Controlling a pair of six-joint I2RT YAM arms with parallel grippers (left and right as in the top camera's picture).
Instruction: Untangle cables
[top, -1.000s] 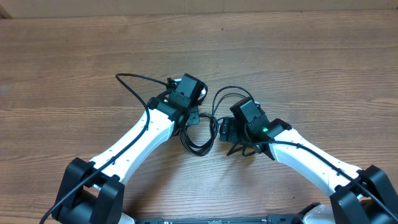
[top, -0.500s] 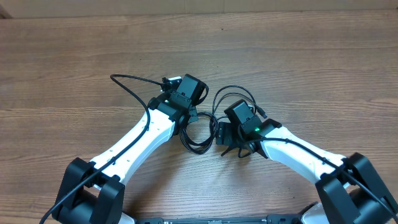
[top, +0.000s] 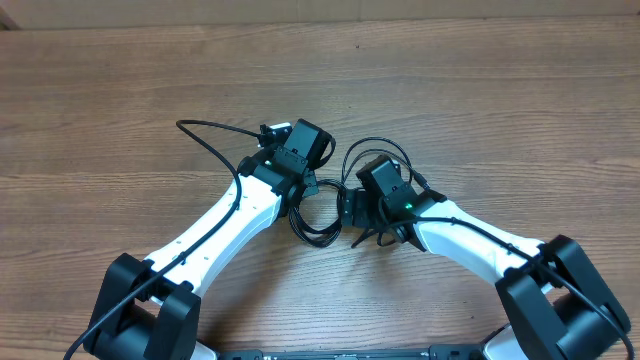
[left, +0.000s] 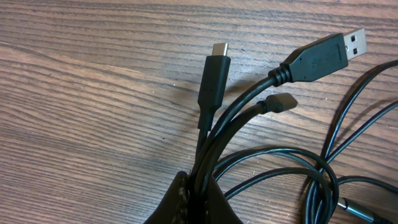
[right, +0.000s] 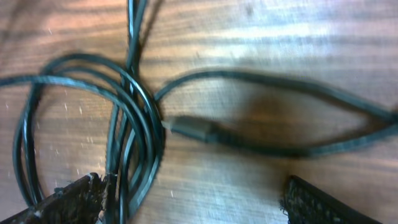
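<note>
The cables (top: 318, 232) are thin black cords lying in tangled loops on the wooden table between my two arms. My left gripper (top: 306, 186) is shut on a bundle of the cables (left: 214, 155). Beyond its tips fan out a USB-C plug (left: 217, 53), a USB-A plug (left: 329, 53) and a small plug (left: 283, 101). My right gripper (top: 349, 212) hovers open over the coil (right: 140, 118). Its left finger (right: 74, 199) touches the coil's edge and its right finger (right: 323, 205) stands far apart. A blurred plug (right: 189, 129) lies just ahead of it.
The left arm's own thicker black wire (top: 208, 134) arcs out to the left of the wrist. A further cable loop (top: 376, 146) lies behind the right gripper. The wooden table (top: 480, 90) ends at a pale far edge (top: 320, 12).
My right gripper has moved left and a little lower, to the cable coil. The left gripper keeps its hold and has hardly shifted.
</note>
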